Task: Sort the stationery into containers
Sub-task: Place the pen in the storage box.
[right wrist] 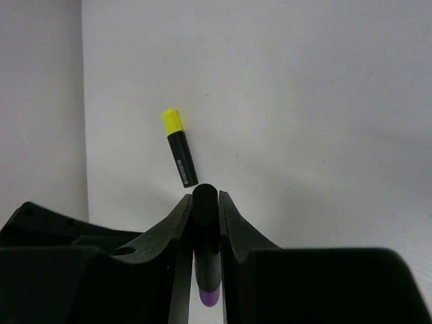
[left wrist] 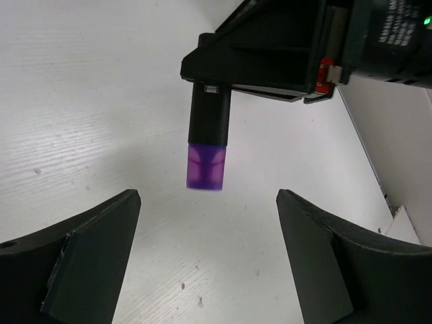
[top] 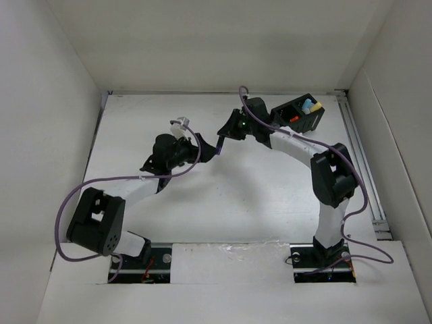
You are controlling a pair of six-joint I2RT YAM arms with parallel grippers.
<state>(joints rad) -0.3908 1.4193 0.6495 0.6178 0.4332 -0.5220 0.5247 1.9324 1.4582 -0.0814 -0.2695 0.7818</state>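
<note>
A purple-capped highlighter with a black barrel [left wrist: 206,145] hangs above the table, and my right gripper [right wrist: 206,202] is shut on its barrel, purple cap [right wrist: 208,298] pointing down. My left gripper [left wrist: 209,250] stands open just below and beside it, its fingers apart from the marker and holding nothing. In the top view the two grippers meet mid-table, left gripper [top: 204,151] and right gripper [top: 224,135]. A yellow-capped highlighter [right wrist: 179,147] lies flat on the table beyond the right gripper. The black organiser [top: 287,108] sits at the back right with light blue, yellow and orange markers inside.
White walls enclose the table on the left, back and right. Purple cables loop off both arms. A metal rail [top: 361,155] runs along the table's right edge.
</note>
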